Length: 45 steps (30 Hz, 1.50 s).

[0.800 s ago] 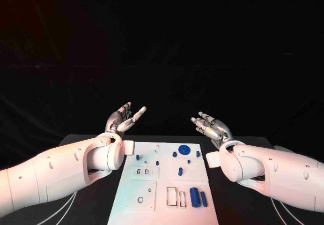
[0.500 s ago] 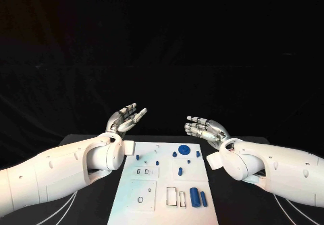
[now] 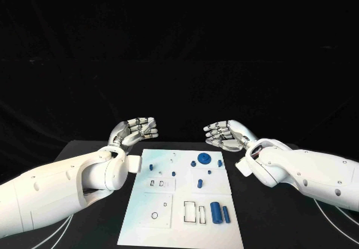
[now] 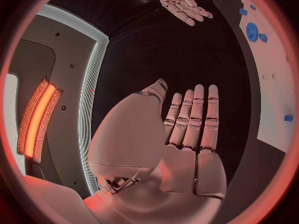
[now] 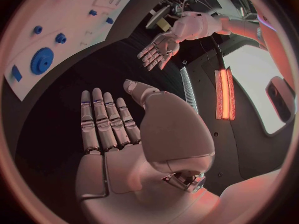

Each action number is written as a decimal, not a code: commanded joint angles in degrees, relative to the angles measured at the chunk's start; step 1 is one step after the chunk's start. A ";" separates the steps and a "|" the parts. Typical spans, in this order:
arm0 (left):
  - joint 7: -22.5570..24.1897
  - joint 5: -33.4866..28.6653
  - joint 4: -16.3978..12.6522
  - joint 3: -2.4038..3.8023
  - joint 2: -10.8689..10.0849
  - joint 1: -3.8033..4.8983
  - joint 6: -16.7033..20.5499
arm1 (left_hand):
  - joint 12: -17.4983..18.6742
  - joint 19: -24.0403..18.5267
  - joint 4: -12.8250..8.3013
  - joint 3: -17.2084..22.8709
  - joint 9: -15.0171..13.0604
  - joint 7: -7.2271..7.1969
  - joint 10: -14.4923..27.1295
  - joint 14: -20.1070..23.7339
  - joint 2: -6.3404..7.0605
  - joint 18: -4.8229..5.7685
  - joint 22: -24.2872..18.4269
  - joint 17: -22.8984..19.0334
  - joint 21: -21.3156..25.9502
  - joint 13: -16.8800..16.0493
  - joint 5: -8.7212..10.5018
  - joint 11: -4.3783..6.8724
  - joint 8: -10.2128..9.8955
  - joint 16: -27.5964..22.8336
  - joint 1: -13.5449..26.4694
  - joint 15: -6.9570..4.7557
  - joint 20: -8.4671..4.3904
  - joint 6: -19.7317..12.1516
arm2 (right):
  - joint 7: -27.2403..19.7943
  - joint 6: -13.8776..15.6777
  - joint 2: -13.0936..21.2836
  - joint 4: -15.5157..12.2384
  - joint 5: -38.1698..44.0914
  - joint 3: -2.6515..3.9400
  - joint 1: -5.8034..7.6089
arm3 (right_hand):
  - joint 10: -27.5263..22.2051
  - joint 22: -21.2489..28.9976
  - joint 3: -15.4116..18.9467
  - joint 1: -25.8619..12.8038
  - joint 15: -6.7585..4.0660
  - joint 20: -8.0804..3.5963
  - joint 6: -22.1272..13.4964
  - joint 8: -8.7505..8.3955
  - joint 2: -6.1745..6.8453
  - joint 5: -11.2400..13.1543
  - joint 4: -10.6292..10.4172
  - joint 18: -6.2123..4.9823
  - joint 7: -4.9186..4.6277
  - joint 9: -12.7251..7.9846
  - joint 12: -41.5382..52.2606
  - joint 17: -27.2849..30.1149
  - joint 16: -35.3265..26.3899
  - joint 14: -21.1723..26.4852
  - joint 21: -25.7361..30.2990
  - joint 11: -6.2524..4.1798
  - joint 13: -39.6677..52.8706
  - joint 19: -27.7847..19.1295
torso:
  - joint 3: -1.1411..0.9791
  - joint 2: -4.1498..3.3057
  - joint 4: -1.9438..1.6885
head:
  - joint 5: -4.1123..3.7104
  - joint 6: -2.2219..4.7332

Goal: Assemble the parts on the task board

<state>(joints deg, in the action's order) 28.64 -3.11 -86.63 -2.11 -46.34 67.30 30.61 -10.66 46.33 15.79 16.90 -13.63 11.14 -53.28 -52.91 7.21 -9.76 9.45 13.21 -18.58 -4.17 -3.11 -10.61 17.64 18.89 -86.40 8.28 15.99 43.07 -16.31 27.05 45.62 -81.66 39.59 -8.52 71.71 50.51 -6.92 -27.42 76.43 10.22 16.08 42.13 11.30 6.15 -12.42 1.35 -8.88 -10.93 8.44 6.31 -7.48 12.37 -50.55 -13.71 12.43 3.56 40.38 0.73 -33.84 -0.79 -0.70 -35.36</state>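
Note:
The white task board (image 3: 153,233) lies in the middle of the black table. On it are a blue gear (image 3: 203,157), several small blue pegs such as one (image 3: 199,182) at its middle, and two blue cylinders (image 3: 219,212) near its front right. My left hand (image 3: 133,129) hovers beyond the board's far left corner, and my right hand (image 3: 226,134) beyond its far right corner. Both hold nothing. In the wrist views the left hand (image 4: 187,129) and the right hand (image 5: 109,129) have straight fingers lying side by side. The gear (image 5: 42,63) and board (image 5: 77,15) show beside the right hand.
The board carries empty outlined slots (image 3: 194,214) and a round hole (image 3: 155,215). Black table surface (image 3: 277,218) runs along both sides of the board. A black backdrop stands behind the table. The left wrist view also shows the right hand (image 4: 184,5) and the board (image 4: 271,94).
Both hands have tipped inward from fingers raised upward to fingers levelled over the table's far side. They have come slightly closer together. The parts on the board have not moved.

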 commanded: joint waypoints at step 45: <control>-1.86 1.96 -13.55 1.49 -7.21 1.69 -4.84 | 3.21 4.63 0.55 2.36 1.02 1.51 -4.38 -3.61 1.97 -0.61 2.94 3.26 -6.12 0.43 0.15 0.80 -1.00 1.38 1.05 -1.17 -2.62 2.47 | 23.81 -15.63 -4.76 2.09 54.60 0.34 3.76 | 9.93 -65.41 0.70 -0.14 -8.18 -8.28 6.87 8.46 6.95 -0.98 -6.30 5.34 -0.22 4.48 2.19 -60.60 64.91 -35.60 -65.94 -5.38 6.30 40.74 | 1.35 -9.70 -3.94 | -3.79 -0.57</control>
<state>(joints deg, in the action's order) 26.63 -1.47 -99.96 -0.69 -53.57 68.76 27.02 -7.71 50.80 16.28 19.23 -12.66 11.65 -57.46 -56.74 9.23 -9.74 12.31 16.38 -24.53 -3.80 -3.11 -9.73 16.94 20.18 -85.78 6.76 13.32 45.58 6.06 14.01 40.96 -79.63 91.33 -8.20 75.50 60.69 -72.37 -26.79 76.17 1.60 7.77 49.14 19.51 12.83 -13.23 -4.59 -4.36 -11.03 12.87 8.15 -68.12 77.07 -83.98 -79.55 6.96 9.80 80.77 2.13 -43.31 -4.61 -4.43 -35.88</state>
